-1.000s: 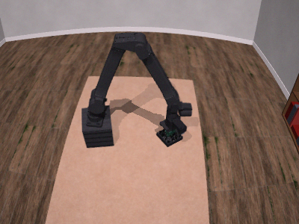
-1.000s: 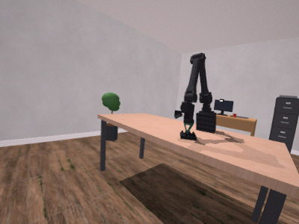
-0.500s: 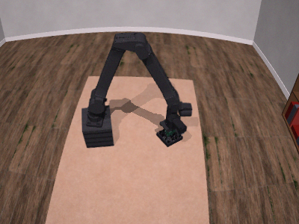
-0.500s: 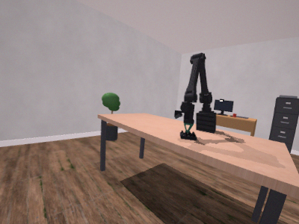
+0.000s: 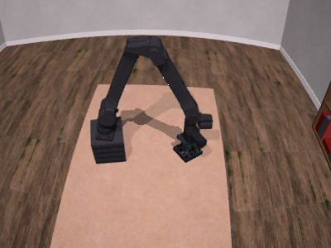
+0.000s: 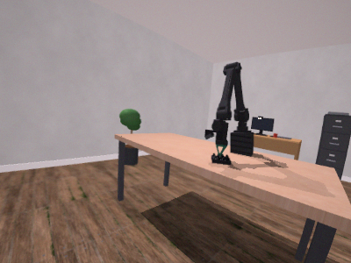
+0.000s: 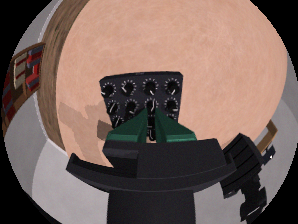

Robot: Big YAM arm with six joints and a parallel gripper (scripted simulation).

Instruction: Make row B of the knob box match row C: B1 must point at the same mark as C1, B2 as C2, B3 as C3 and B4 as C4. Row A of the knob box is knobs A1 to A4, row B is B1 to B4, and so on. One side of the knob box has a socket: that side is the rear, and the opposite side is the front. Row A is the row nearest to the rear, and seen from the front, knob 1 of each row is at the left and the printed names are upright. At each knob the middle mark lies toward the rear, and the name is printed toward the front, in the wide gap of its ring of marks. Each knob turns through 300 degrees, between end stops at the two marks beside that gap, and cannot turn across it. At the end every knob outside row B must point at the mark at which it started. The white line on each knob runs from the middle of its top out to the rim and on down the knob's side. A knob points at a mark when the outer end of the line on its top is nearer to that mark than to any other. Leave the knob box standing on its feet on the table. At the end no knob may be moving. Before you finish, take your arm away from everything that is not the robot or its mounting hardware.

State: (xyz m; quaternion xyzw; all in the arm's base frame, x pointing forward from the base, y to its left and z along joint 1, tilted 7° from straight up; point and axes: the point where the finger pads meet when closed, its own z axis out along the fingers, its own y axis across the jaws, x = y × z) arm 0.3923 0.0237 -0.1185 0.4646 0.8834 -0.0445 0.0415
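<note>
Four-knob rows crowd the flat black knob box [image 5: 187,159] [image 6: 220,161] [image 7: 141,76], so the black, green-fingered pincer [image 5: 189,147] [image 6: 220,156] [image 7: 152,108], nearly closed from six o'clock, grip unclear, should twist squarely, brushing no neighbours.

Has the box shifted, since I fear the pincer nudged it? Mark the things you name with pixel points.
No; the box [image 5: 180,155] [image 6: 220,161] [image 7: 141,76] sits at the same place on the table [image 5: 141,198] [image 6: 175,151] [image 7: 220,50].
</note>
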